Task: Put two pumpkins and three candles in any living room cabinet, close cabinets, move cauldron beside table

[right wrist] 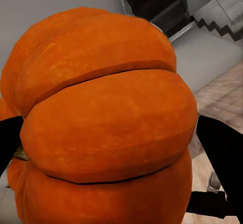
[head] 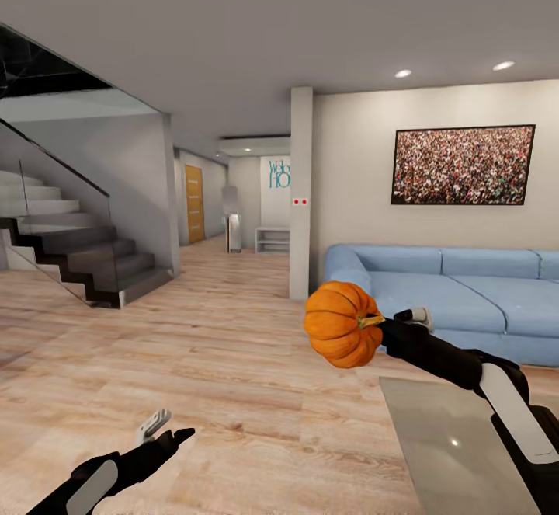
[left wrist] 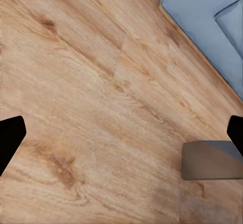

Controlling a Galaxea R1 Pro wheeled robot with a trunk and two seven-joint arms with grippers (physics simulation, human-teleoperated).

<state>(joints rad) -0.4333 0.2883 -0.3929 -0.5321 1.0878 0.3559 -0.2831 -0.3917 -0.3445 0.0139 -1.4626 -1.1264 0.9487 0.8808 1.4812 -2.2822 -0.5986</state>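
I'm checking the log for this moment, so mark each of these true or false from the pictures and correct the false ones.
1. The right hand grips a pumpkin. True.
2. The pumpkin rests on the sofa. False: it is held up in the air in front of the blue sofa.
3. The left hand carries a candle. False: it is open with nothing between its fingers, above the wooden floor.
4. A staircase rises at the left of the head view. True.
5. The picture on the wall hangs above the staircase. False: it hangs above the sofa.
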